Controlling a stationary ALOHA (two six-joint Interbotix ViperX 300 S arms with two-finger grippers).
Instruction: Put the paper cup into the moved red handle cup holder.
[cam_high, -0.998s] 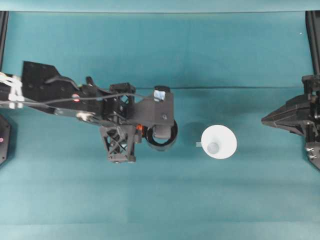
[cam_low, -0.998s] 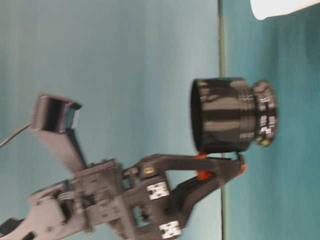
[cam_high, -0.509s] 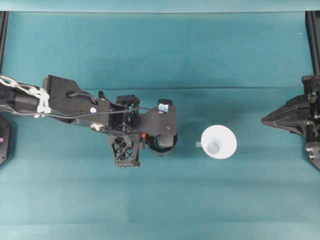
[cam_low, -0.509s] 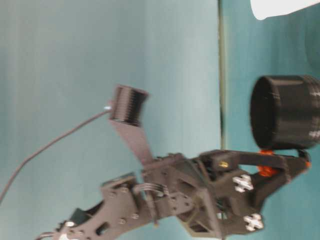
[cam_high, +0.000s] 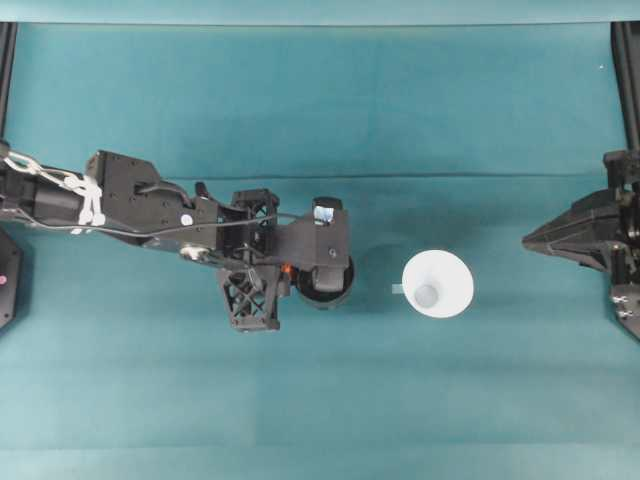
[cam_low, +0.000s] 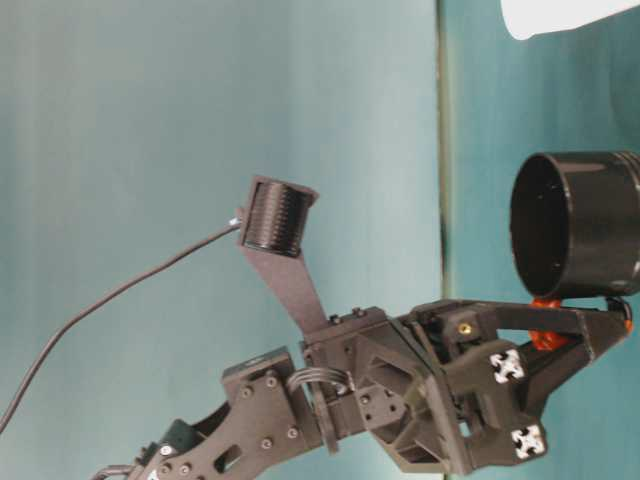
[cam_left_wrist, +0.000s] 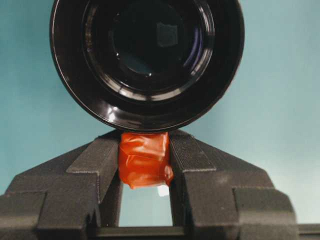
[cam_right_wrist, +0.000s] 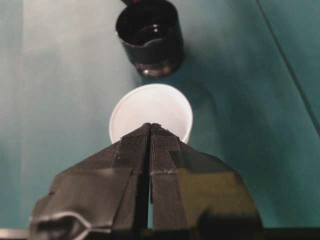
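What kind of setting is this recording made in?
Most likely a lab robot workcell, not a home: a bare teal tabletop, dark frame posts at its edges, and only staged props, a paper cup and a black cup holder.

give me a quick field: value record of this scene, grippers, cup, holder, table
left gripper: shut on the orange-red handle of the black cup holder
cup holder: open end up, empty inside
paper cup: white, upright, empty, apart from the holder, untouched
right gripper: shut, holding nothing, pointing at the paper cup from the table's right edge
table: teal cloth cover
task state: cup not yet in the holder
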